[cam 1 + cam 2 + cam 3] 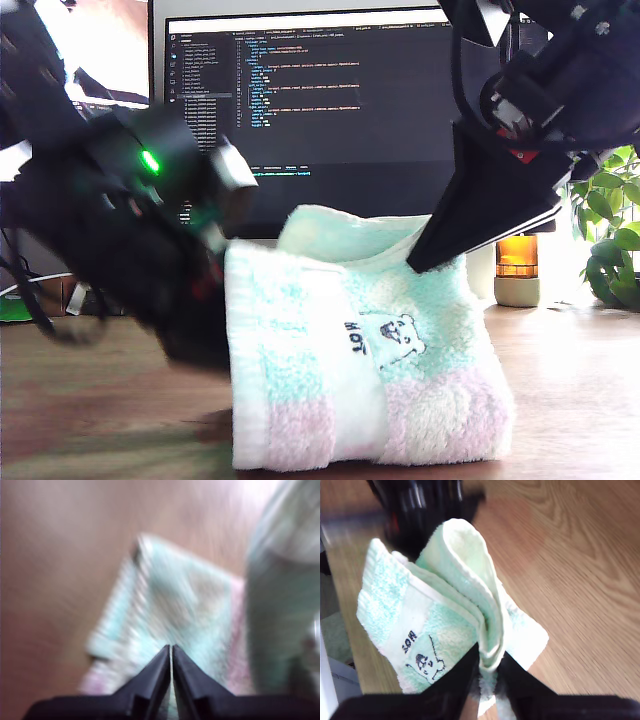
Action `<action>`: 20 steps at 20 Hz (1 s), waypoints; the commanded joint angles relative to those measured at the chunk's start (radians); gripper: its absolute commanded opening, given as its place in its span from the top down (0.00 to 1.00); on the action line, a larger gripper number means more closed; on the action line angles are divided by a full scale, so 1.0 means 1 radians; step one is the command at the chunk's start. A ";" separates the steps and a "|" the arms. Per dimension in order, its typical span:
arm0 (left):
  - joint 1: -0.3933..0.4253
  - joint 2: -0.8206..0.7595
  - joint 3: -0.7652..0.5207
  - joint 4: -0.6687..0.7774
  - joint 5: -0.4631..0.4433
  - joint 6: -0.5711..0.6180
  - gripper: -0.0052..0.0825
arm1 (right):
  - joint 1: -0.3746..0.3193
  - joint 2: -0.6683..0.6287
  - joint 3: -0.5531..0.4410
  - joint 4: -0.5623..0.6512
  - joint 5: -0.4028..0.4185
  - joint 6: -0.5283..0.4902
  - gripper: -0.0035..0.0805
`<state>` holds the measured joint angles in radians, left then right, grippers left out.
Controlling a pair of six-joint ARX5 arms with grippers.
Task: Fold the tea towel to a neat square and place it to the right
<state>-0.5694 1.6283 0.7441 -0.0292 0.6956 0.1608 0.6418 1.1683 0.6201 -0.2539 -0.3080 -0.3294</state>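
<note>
The tea towel (340,370) is fluffy, mint and white with pink bands and a small bear print. It is folded into a thick stack on the wooden table (570,400), near its front edge. My second gripper (487,662) is shut on the towel's (445,605) folded layers; in the exterior view its black fingers (470,215) come down from the upper right onto the towel's top edge. My first gripper (171,650) is shut with nothing in it, above the blurred towel (170,600). Its arm (130,210) is a blurred black mass on the exterior view's left, beside the towel.
A monitor (330,90) showing code stands right behind the towel. An amber candle jar (517,265) and a leafy plant (610,235) are at the exterior view's right. Bare wood (580,555) lies beside the towel.
</note>
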 commanded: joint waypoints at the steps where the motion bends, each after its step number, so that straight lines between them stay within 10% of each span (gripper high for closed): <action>1: 0.013 -0.035 -0.011 -0.014 -0.011 0.013 0.96 | -0.002 0.034 0.010 0.019 -0.009 0.017 0.97; 20: 0.026 -0.203 -0.011 -0.116 -0.048 0.068 0.96 | -0.003 0.393 0.011 0.238 0.009 0.042 0.96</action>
<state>-0.5411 1.4158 0.7441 -0.1478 0.6411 0.2203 0.6411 1.5318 0.6376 -0.0154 -0.3214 -0.2878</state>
